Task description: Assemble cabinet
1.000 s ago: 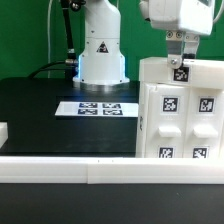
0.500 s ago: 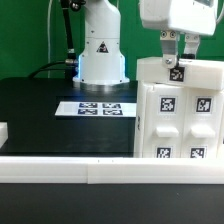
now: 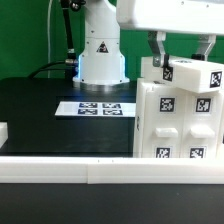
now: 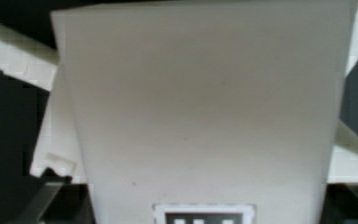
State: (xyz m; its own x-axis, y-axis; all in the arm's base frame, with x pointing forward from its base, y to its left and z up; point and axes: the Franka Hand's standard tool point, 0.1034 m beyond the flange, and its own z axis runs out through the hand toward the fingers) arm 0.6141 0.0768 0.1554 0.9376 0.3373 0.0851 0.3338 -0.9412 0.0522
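Observation:
The cabinet body [image 3: 180, 125] is a large white box with several marker tags, standing at the exterior view's right on the black table. My gripper [image 3: 182, 60] is over its top, shut on a white tagged panel [image 3: 190, 74] that it holds tilted just above the body. One finger [image 3: 158, 50] stands at each side of the panel. In the wrist view the panel [image 4: 194, 110] fills the picture, with a tag [image 4: 202, 214] at its near end between my dark fingers [image 4: 44, 198].
The marker board [image 3: 100, 107] lies mid-table in front of the robot base [image 3: 100, 50]. A long white rail [image 3: 60, 170] runs along the front edge. A small white block [image 3: 3, 131] sits at the exterior view's far left.
My gripper has turned. The tagged panel in it has turned with it and now sits tilted above the cabinet body.

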